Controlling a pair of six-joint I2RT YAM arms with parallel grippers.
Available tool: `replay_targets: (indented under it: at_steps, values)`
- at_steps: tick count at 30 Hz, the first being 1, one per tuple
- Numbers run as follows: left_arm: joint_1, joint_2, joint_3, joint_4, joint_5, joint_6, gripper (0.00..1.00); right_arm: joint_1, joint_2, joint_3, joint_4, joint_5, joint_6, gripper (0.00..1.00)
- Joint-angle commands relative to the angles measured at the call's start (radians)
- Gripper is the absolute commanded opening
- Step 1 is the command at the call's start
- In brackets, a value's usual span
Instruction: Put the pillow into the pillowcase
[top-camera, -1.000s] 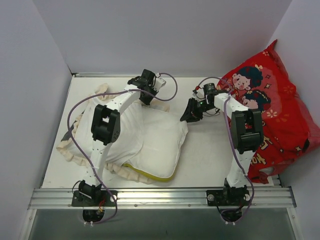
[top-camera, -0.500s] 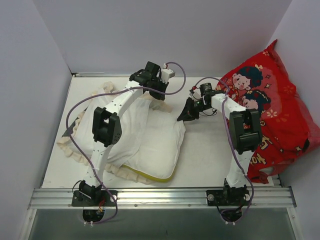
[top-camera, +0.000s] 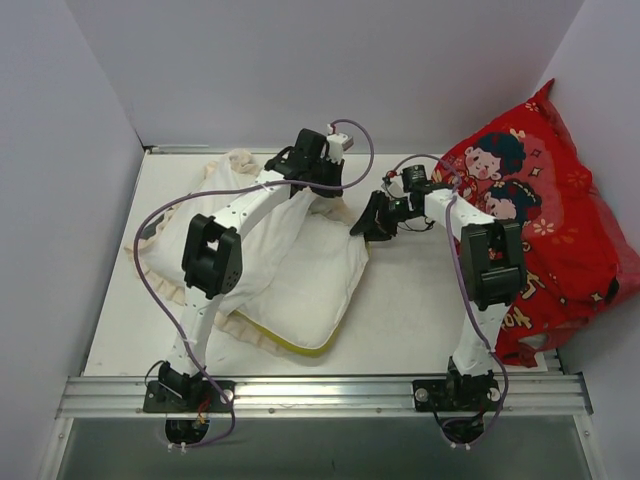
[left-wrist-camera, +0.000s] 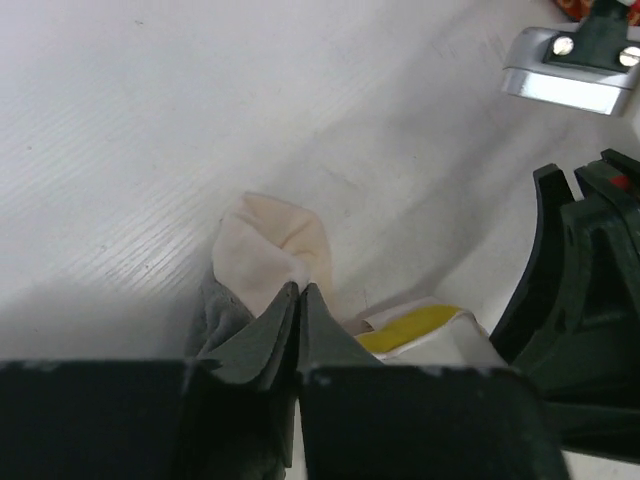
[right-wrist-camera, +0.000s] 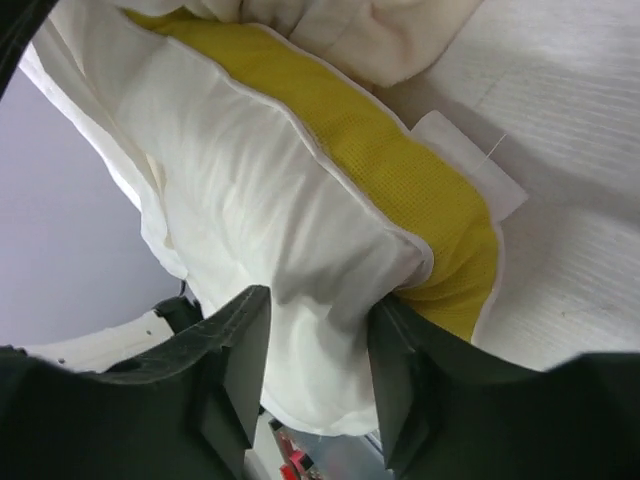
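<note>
Left gripper (left-wrist-camera: 300, 288) pinches the pillowcase (left-wrist-camera: 275, 240) frill shut, right gripper (right-wrist-camera: 320, 300) clamps a pillow (top-camera: 320, 280) corner; the pillow looks only partly sleeved, most left to slide in.

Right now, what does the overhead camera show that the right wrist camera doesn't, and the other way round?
Only the overhead view shows the red cushion against the right wall, the pillowcase held up by the left gripper, and both arms whole. Only the right wrist view shows, close up, the right gripper clamped on a corner of the pillow, with a small white tag beside the yellow strip. Both show the pillow and its yellow strip.
</note>
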Motion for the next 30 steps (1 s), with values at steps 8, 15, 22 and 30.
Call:
replay_targets:
  at_steps: [8,15,22,30]
  values:
    - [0.034,-0.066,0.091,-0.126,-0.044,0.394,0.87,-0.135,-0.238,-0.149,-0.241,0.024,-0.156,1.00]
    - [0.038,0.093,0.172,-0.215,-0.122,0.567,0.94,-0.025,-0.160,-0.251,-0.190,-0.024,-0.105,1.00]
    - [0.038,0.256,0.280,-0.271,-0.124,0.591,0.83,0.025,-0.082,-0.301,0.033,-0.079,0.074,0.88]
    - [0.023,0.328,0.333,-0.349,0.067,0.400,0.00,0.023,-0.080,-0.310,0.166,-0.119,0.191,0.19]
